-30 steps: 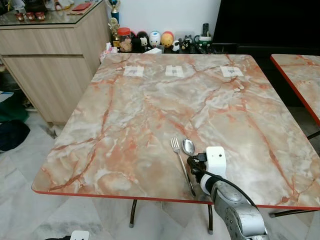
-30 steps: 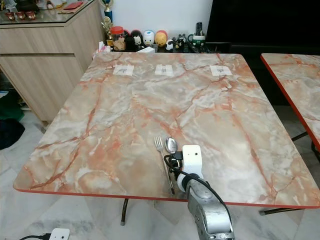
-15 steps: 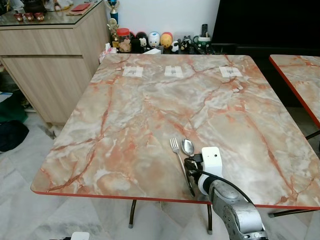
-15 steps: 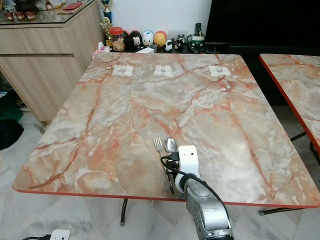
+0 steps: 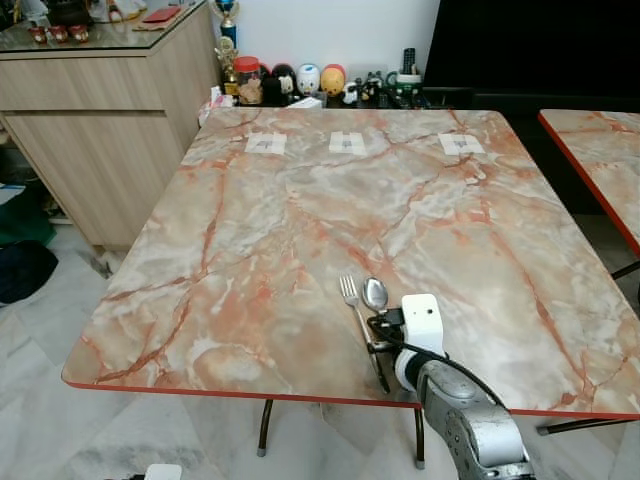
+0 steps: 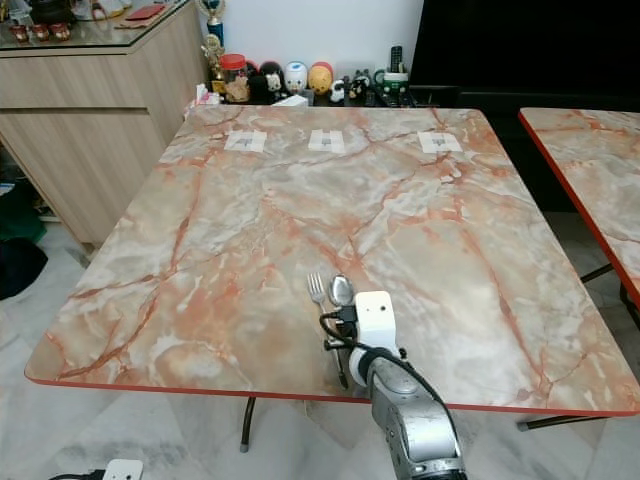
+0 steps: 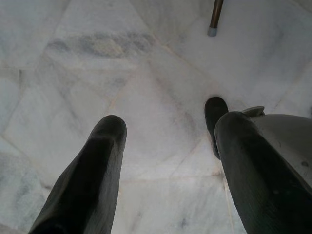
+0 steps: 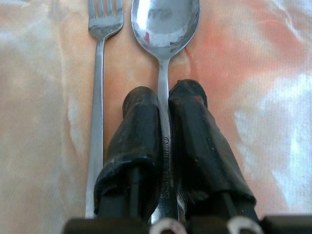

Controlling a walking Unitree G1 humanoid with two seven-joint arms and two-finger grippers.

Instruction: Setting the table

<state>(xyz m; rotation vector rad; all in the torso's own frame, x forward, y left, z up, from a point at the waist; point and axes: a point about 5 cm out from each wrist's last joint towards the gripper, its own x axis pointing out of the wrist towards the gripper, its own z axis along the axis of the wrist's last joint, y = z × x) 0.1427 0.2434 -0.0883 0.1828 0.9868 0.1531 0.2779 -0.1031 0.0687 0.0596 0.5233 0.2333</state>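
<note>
The right end effector (image 8: 163, 105) sits low over the near edge of the marble-patterned surface (image 5: 300, 200), its two black fingers (image 8: 139, 131) clenched on the handle of a spoon (image 8: 165, 24). The spoon lies straight out ahead of the fingertips, bowl facing up and furthest from the wrist, its handle running back between the pads. Just beside it, on the side of the end effector nearer the robot's left, lies a fork (image 8: 100, 73), tines pointing the same way as the spoon's bowl and its handle parallel to the spoon's. Fork and spoon are close together but apart.

The arrangement reads as a place setting for someone seated at the near edge: both pieces lined up with handles toward that edge. The grip high on the handle, just behind the bowl, probably lets the spoon be laid flat and straight. Whether the spoon is fully resting on the surface or held a hair above it cannot be told.

The spoon is polished steel, its oval bowl mirror-bright with a small reddish reflection, and there is faint stamped lettering on the handle between the fingers, too small to read. The fork is of matching plain steel with a slim handle.

The left end effector (image 7: 168, 161) hangs idle over the pale marble floor (image 7: 146, 73), fingers spread and released.
</note>
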